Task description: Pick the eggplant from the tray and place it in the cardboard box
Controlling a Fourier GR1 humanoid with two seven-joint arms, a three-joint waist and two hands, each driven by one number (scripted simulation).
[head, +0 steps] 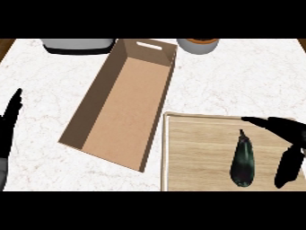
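Fingers (274, 123) of right hand (299, 134) spread open beside eggplant (243, 161) on tray (195, 148).

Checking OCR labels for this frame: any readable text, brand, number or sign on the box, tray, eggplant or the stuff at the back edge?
None readable in the head view.
Cardboard box: plain brown walls, no print.
Wooden tray: bare wood grain only.
Eggplant: no sticker.
Grey appliance and orange-rimmed container at the back edge: cut off, no marking showing.
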